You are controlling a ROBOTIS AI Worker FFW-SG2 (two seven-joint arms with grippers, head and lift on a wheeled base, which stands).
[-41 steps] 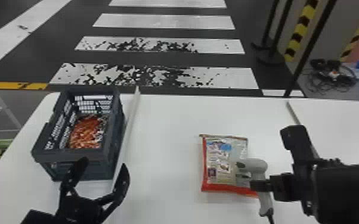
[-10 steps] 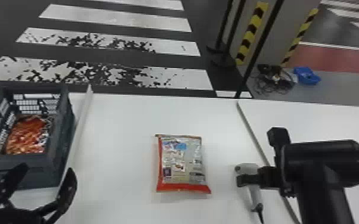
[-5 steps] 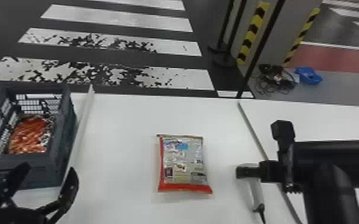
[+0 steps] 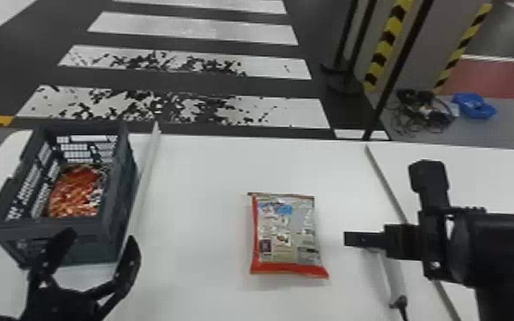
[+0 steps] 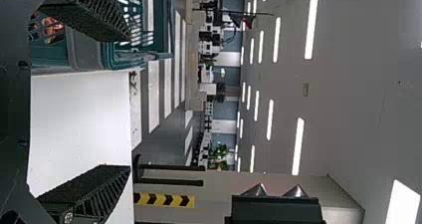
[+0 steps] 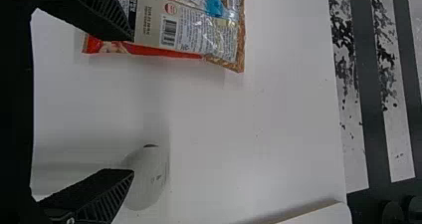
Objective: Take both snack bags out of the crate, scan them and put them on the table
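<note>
Snack bag (image 4: 286,234) flat on counter (image 4: 209,179), short of far edge; second snack bag (image 4: 74,192) inside crate (image 4: 119,188), far left corner. Left gripper (image 4: 101,237), right gripper (image 6: 133,104) both spread, empty. Risks: right closes off-centre, snack bag could slip; left enters askew, could snag crate.

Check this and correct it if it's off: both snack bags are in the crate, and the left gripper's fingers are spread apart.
One part is wrong: only one snack bag is in the crate. The other bag lies on the table, as the head view shows. The left gripper's fingers are spread apart, as you said.
</note>
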